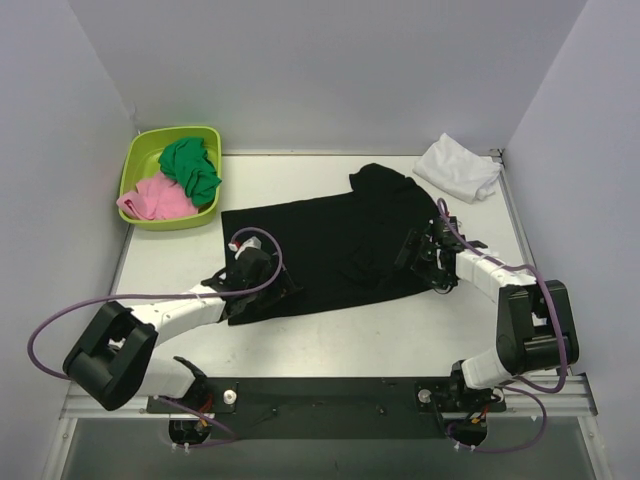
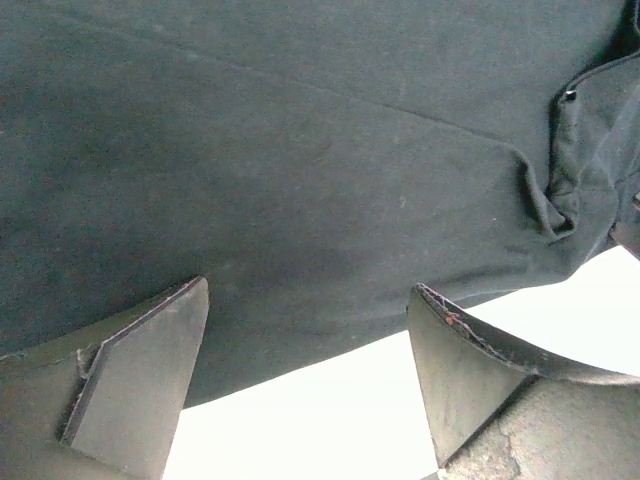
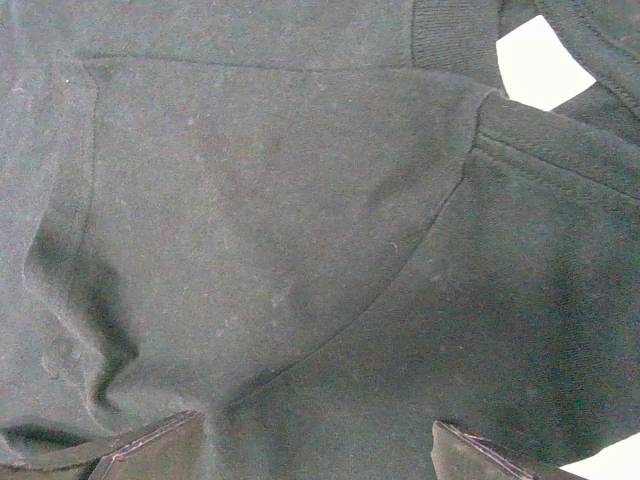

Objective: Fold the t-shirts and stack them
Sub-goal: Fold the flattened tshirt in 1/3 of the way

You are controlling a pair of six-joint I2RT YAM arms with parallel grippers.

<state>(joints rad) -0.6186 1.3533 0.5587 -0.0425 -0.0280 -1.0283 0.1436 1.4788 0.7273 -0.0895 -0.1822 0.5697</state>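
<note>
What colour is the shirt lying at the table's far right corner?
White. That soft cloth t-shirt shows best in the top external view.

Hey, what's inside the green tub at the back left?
A green cloth and a pink cloth fill the tub; anything beneath them is hidden.

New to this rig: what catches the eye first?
A black t-shirt lies spread across the centre, left gripper open at its near edge, right gripper open over its right side. A lime tub of green cloth and pink cloth sits far left, a white t-shirt far right.
</note>
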